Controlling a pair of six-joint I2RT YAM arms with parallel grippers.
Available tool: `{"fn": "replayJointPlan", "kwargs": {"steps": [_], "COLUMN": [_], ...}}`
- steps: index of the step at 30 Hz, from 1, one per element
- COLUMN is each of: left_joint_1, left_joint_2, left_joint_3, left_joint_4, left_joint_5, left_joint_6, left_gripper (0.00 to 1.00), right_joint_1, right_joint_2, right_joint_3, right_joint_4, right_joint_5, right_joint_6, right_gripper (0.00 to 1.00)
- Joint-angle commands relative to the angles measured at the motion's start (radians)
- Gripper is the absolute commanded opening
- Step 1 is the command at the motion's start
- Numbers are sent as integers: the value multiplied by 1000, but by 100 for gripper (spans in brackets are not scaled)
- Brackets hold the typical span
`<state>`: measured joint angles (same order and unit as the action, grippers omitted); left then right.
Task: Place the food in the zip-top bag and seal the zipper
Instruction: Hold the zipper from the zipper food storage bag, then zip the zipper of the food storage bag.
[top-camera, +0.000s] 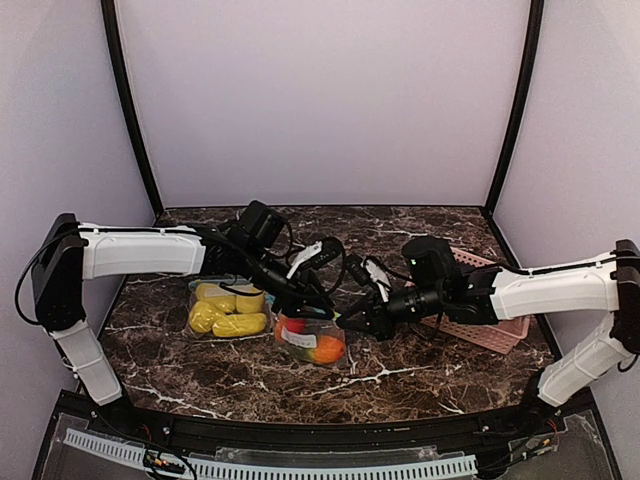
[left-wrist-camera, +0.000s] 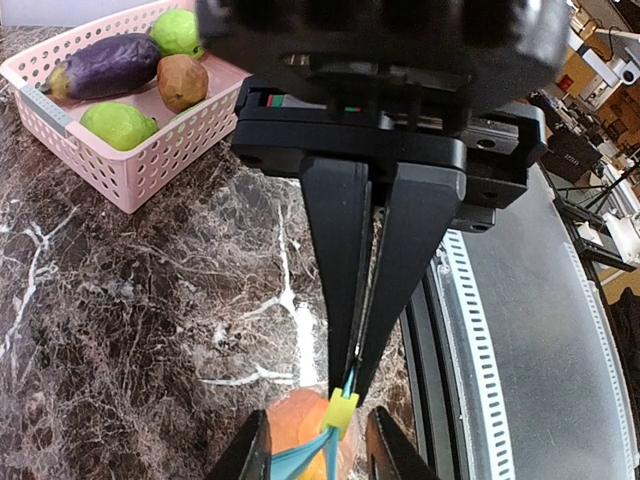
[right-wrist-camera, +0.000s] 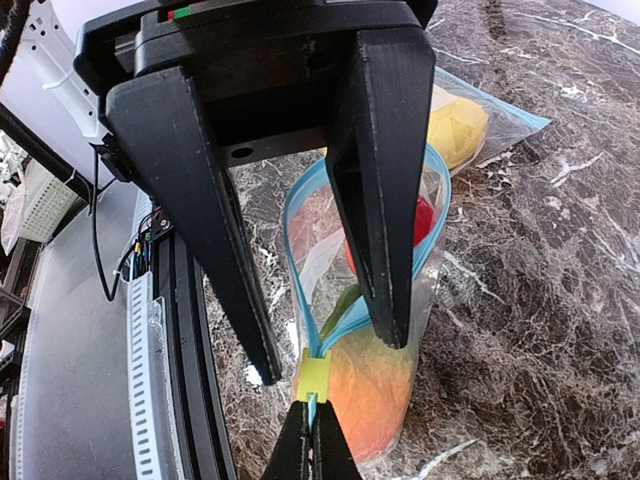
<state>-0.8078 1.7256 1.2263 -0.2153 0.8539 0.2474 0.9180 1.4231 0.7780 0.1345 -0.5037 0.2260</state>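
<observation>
R gripper (left-wrist-camera: 352, 375) pinching zipper (right-wrist-camera: 290, 215) by slider (right-wrist-camera: 312, 378); L gripper (right-wrist-camera: 328, 358) spread over bag (right-wrist-camera: 428, 285), food (right-wrist-camera: 370, 395) inside. Risk: L finger likely blocks seal; pull could tip bag.

No text, label, brand, number or sign can be read in any view. The bag (top-camera: 312, 340) bears a pale patch on its side that may be a label, but it is too small and blurred to make out any writing.
</observation>
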Motion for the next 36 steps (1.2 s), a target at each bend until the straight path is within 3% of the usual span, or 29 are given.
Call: {"fn": "replayJointPlan", "kwargs": {"steps": [1,22,36], "left_joint_1": [-17,-27,-35], "left_joint_2": [14,32,26], "left_joint_3": [22,47,40], "left_joint_4": [5,-56,-87], "left_joint_5": [43,52,33], "left_joint_6": [-21,-28,-29], "left_gripper": [31,8,1], "right_joint_1": [-14,-25,-34], "right_joint_2": [10,10,-30], "right_joint_3": [2,-10,-42], "right_joint_4": [52,53,54], "right_joint_5": [-9,26,115], "right_joint_6": [7,21,42], "right_gripper": [0,0,0]}}
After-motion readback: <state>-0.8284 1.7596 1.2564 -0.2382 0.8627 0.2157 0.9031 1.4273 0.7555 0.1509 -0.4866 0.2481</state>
